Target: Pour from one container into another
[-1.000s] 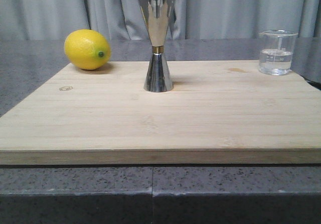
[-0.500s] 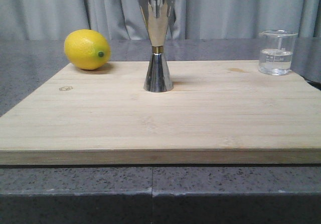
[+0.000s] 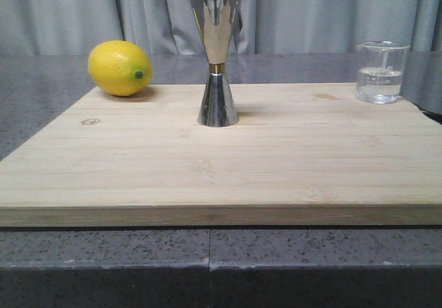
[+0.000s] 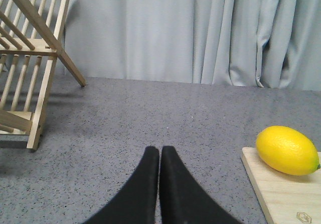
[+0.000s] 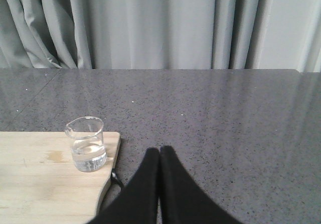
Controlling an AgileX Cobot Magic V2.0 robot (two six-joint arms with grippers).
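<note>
A: Start with the grippers. What are they doing?

B: The left gripper has its two black fingers pressed together with nothing between them, and it hangs over bare grey worktop. The right gripper is the same: fingers together, holding nothing, over the worktop to the right of the board. Neither one appears in the front view.

A: What lies closest to the right gripper?

B: The glass beaker. It stands upright on the far right corner of the wooden board, near the board's edge, apart from the gripper. Clear liquid fills its lower part, and white marks show on its side in the front view.

A: And the steel jigger?

B: The jigger stands upright on its narrower cone near the middle of the board, toward the far edge, well apart from the beaker and to its left. A thin gold band rings its waist.

A: Anything by the left gripper?

B: A yellow lemon rests on the far left corner of the board, to the right of that gripper and apart from it. A wooden rack stands on the worktop further left. Grey curtains hang behind everything.
</note>
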